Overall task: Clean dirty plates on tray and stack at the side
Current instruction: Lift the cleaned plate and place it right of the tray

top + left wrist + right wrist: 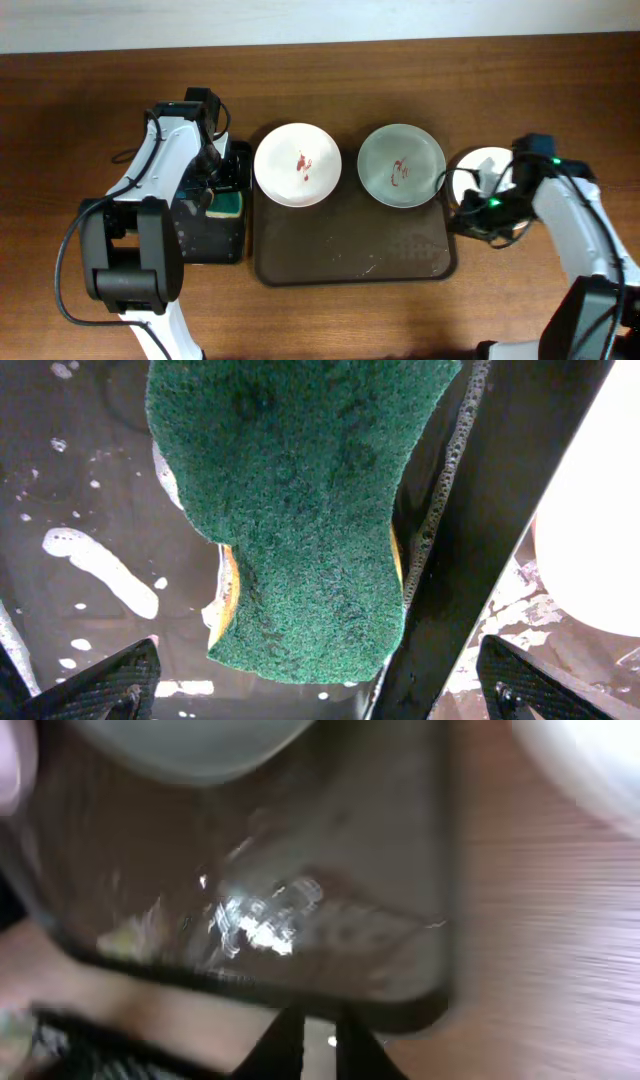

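The dark brown tray holds two dirty plates with red smears: a white one at the back left and a greyer-looking one at the back right. A third white plate lies on the table right of the tray, partly under my right arm. My left gripper is open just above a green and yellow sponge in the small black tray. My right gripper is shut and empty near the tray's right corner; this view is blurred.
The black tray holds soapy water under the sponge. A plate's edge shows at the right of the left wrist view. The wooden table extends beyond both trays.
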Controlling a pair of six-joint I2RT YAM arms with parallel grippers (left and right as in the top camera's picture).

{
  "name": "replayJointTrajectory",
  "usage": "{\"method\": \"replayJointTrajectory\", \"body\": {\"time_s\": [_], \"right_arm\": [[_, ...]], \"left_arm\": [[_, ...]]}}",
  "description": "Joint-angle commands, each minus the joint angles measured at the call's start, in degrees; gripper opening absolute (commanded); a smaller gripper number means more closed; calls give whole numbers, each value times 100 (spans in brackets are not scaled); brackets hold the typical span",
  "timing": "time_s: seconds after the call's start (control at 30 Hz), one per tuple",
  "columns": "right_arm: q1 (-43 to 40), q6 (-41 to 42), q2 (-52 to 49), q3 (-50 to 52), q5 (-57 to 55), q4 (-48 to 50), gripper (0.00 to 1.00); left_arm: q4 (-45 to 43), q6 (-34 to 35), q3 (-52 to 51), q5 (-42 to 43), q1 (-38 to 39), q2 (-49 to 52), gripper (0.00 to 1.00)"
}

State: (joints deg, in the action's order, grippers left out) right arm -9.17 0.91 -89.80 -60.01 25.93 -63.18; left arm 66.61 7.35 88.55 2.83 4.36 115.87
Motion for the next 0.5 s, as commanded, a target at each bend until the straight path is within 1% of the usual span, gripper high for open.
{"method": "replayJointTrajectory", "body": {"time_s": [0.0,0.07,0.13,0.23,0.27,0.3,0.4,0.47], "right_arm": [[1040,22,72,28,-251,-28,9],[1956,179,72,120,-262,-17,6],[2577,457,72,168,-260,-2,4],[3447,452,42,192,-264,127,4],[3620,553,39,247,-275,264,4],[3886,907,39,422,-413,468,4],[4295,973,39,857,-411,723,4],[4470,1226,37,1228,-389,1182,4]], "left_arm": [[7,72,61,44,-39,15,99],[7,72,61,44,-42,15,99],[7,72,63,44,-42,15,100],[7,72,61,44,-39,15,99],[7,72,61,44,-39,15,99],[9,72,61,44,-39,15,99],[7,72,61,44,-42,15,100],[7,72,61,44,-42,15,99]]}}
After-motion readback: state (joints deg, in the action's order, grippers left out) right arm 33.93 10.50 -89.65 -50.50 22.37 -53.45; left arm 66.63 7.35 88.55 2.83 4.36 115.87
